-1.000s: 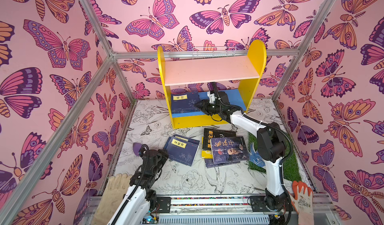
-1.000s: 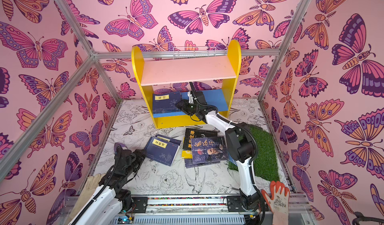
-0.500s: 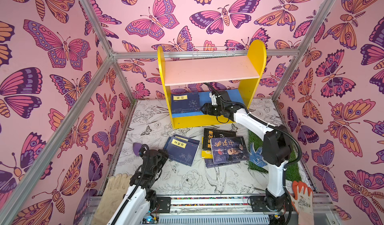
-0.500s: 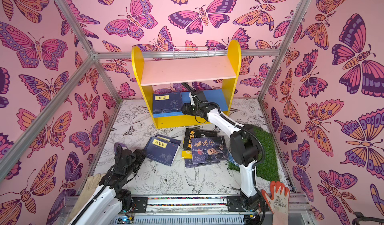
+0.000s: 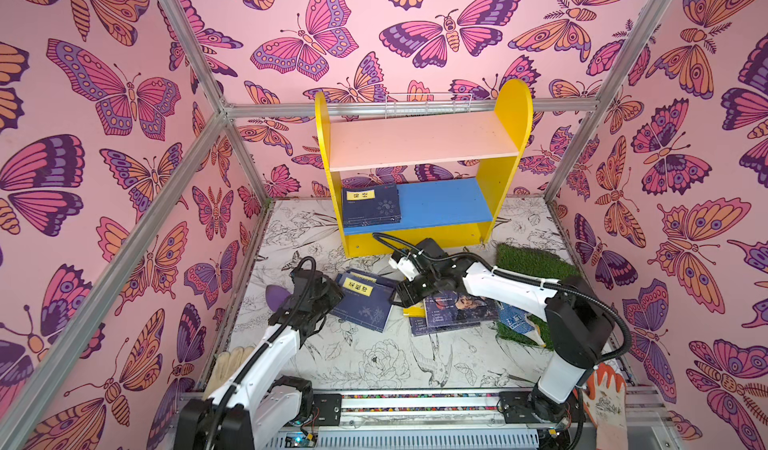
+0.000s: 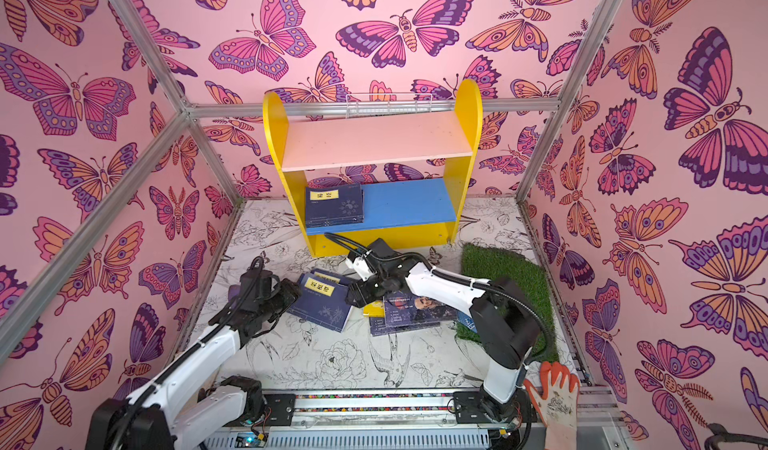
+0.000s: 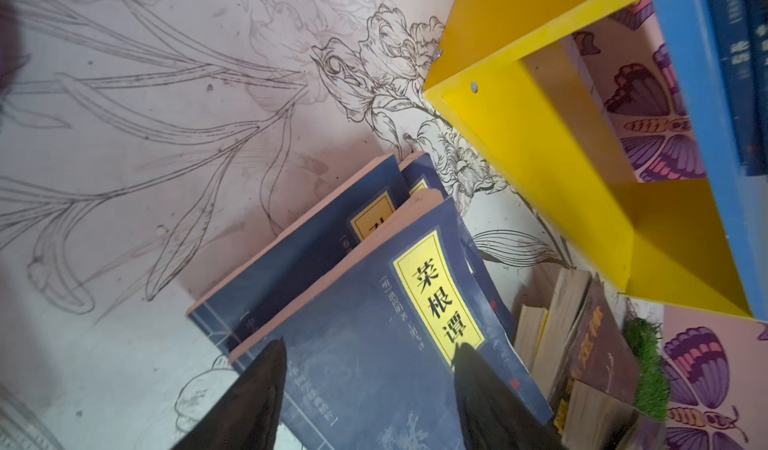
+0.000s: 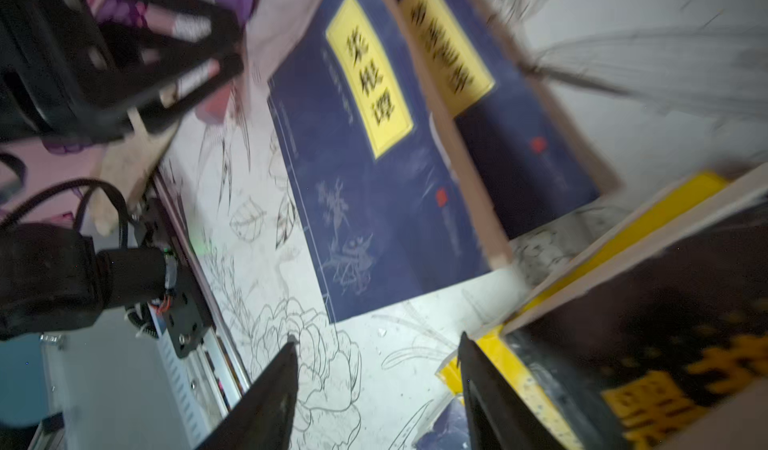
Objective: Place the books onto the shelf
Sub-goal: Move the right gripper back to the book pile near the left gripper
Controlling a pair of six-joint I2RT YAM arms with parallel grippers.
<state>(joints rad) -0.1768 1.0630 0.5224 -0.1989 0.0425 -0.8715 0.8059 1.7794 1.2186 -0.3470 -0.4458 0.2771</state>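
The shelf [image 5: 419, 140] stands at the back, and navy books lie stacked flat at the left end of its blue lower board [image 6: 409, 203]. On the floor a stack of navy books with yellow labels [image 5: 365, 302] [image 7: 374, 327] lies left of a pile of dark books [image 5: 453, 309] over a yellow one [image 8: 478, 365]. My left gripper [image 7: 370, 344] [image 5: 328, 298] is open, its fingers spread over the top navy cover. My right gripper [image 8: 378, 340] [image 5: 405, 296] hangs open over bare floor between the piles, one finger beside the yellow book's corner.
A green turf mat [image 5: 536, 269] with a blue dotted glove [image 5: 515, 317] lies right of the piles. An orange glove [image 5: 606, 394] and a beige glove [image 5: 226, 365] hang at the front rail. A purple object [image 5: 276, 294] sits by my left gripper. A wire basket [image 5: 428, 103] stands behind the shelf.
My right arm has pulled back from the shelf's lower board, leaving the navy books there, and dropped to the floor between the piles. My left gripper has moved forward onto the navy stack.
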